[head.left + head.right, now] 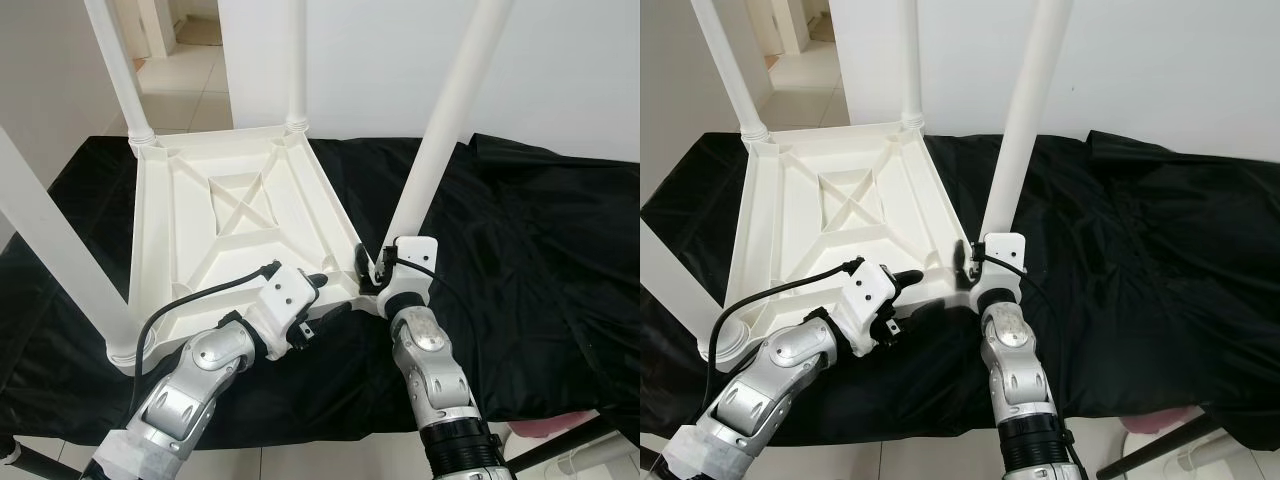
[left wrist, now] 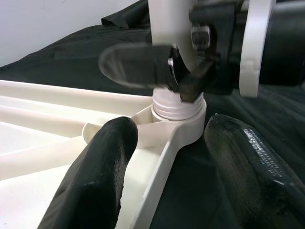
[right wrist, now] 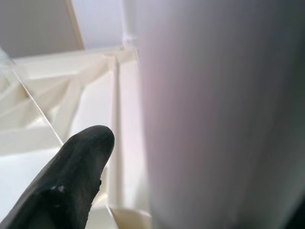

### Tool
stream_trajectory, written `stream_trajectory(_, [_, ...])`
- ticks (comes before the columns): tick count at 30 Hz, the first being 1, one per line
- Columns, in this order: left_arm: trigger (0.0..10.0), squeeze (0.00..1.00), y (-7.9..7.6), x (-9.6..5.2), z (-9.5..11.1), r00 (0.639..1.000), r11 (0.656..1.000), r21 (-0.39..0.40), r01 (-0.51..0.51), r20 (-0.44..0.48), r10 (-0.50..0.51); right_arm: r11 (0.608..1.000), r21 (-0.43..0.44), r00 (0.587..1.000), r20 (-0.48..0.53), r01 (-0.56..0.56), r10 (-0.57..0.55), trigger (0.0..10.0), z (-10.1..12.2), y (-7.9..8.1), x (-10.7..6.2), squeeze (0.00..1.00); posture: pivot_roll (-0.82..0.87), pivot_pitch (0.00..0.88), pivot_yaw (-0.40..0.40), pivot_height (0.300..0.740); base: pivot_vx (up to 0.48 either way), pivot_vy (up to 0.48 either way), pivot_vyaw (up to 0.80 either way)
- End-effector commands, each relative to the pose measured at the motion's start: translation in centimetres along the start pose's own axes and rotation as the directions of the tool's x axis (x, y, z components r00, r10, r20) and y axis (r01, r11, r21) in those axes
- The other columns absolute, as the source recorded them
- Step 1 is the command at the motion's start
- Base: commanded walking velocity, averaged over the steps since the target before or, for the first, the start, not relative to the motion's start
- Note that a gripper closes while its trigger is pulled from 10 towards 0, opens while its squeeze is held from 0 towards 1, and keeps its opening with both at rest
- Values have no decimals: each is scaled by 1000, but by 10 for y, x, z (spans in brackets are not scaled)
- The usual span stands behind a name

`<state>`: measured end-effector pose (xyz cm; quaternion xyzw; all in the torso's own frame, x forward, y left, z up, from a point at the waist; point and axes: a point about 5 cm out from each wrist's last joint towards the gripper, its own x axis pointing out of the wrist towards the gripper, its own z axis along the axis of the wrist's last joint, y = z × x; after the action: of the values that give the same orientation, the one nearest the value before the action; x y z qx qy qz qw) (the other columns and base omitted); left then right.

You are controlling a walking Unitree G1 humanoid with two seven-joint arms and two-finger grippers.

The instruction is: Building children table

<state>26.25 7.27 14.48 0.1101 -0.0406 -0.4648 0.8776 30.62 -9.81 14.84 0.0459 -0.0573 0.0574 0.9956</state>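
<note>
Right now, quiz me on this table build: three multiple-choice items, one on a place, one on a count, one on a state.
1. Where is the right claw?
A. at the foot of the near right leg
B. on the far left leg
C. on the floor

2. How many legs stand in the upturned tabletop?
A. two
B. three
C. four

3. How is the left claw?
A. shut on a leg
B. open, its fingers either side of the corner socket
C. shut on the cloth

Key: 1 A, the claw sits at the base of the near right leg, where it enters the corner socket. 2 C, a white leg rises from each of the four corners. 3 B, the wrist view shows the two fingers apart, straddling the socket, over the black cloth.
</note>
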Motion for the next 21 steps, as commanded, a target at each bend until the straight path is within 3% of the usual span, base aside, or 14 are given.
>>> stream_trajectory(1, [10000, 0, -2, -3, 0, 999, 999, 1, 43, 2, -43, 1000, 3, 1000, -8, -28, 28, 10000, -5, 5, -8, 0, 4, 0, -40, 740, 0, 0, 0])
stream_trajectory(14, [10000, 0, -4, -17, -1, 996, 995, -36, 94, -8, -94, 998, -30, 999, 7, -53, 53, 10000, -5, -12, -15, 0, -2, 0, -35, 740, 0, 0, 0])
stream_trajectory(15, [10000, 0, -3, -28, -3, 993, 992, -53, 115, -23, -117, 997, -48, 998, 8, -63, 63, 10000, -6, -18, -16, 0, 0, 0, -33, 740, 0, 0, 0])
stream_trajectory(18, [10000, 0, -3, -28, -3, 993, 992, -53, 115, -23, -117, 997, -48, 998, 8, -63, 63, 10000, -6, -18, -16, 0, 0, 0, -33, 740, 0, 0, 0])
stream_trajectory(19, [10000, 0, -2, -41, -6, 987, 987, -66, 146, -56, -150, 996, -58, 997, 9, -71, 72, 10000, -5, -23, -16, 0, 6, 0, -32, 740, 0, 0, 0])
stream_trajectory(20, [10000, 0, -2, -41, -6, 987, 987, -66, 146, -56, -150, 996, -58, 997, 9, -71, 72, 10000, -5, -23, -16, 0, 6, 0, -32, 740, 0, 0, 0])
stream_trajectory(21, [10000, 0, -2, -53, -10, 979, 982, -70, 175, -92, -181, 995, -65, 997, 11, -80, 81, 10000, -5, -26, -16, 0, 10, 0, -34, 740, 0, 0, 0])
